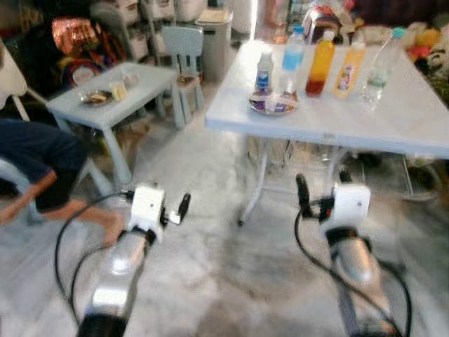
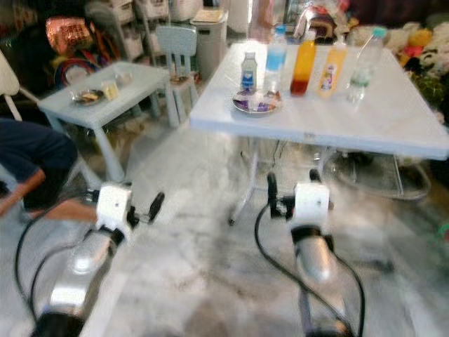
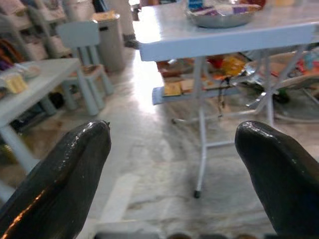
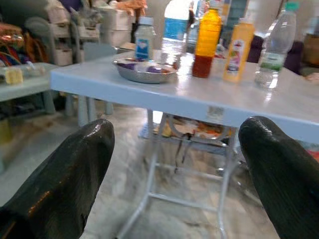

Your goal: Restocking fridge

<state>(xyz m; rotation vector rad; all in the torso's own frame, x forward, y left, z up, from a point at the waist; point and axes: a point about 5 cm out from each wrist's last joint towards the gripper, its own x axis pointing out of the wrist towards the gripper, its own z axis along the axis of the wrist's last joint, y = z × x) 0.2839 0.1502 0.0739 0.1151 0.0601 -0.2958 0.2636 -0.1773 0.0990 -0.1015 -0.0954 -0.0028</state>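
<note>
A white folding table stands ahead to the right. On its near half is a row of bottles: a small water bottle, a taller blue-labelled bottle, a red-orange juice bottle, a yellow bottle and a clear green-capped bottle. A metal bowl sits in front of them. My left gripper and right gripper are held at about tabletop height, short of the table. Both are open with nothing between the fingers.
A low pale-blue child's table with a plate, and a small chair, stand at the left back. A person sits at the far left, one bare foot close to my left arm. Clutter and cables lie under the folding table.
</note>
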